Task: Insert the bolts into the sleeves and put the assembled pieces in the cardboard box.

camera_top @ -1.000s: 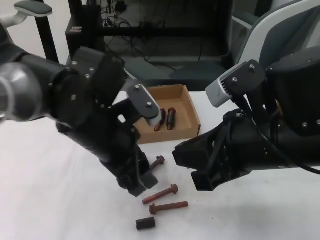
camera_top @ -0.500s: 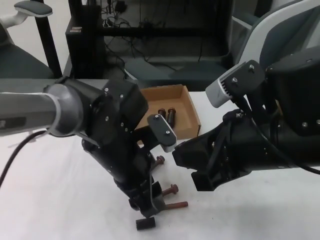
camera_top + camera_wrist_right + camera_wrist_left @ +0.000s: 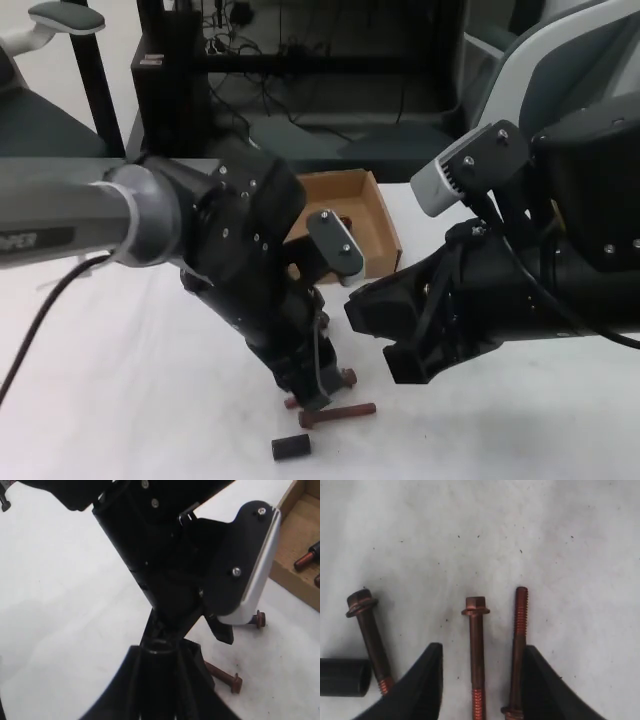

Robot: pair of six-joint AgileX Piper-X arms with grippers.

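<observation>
Black fingers (image 3: 427, 680) of the left gripper (image 3: 482, 652) are spread apart low over the white bench (image 3: 470, 540), and one copper bolt (image 3: 476, 640) is straddled by them. A second bolt (image 3: 519, 630) is seen just beside one finger. A third bolt (image 3: 369, 630) is seen beside a black sleeve (image 3: 342, 677). The right gripper (image 3: 162, 652) is partly closed. The cardboard box (image 3: 385, 225) is set farther back.

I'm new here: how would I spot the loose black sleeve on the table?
On the white bench, find the left gripper over three copper-coloured bolts. Beside them lies the short black tubular sleeve, the only dark, headless piece.
</observation>
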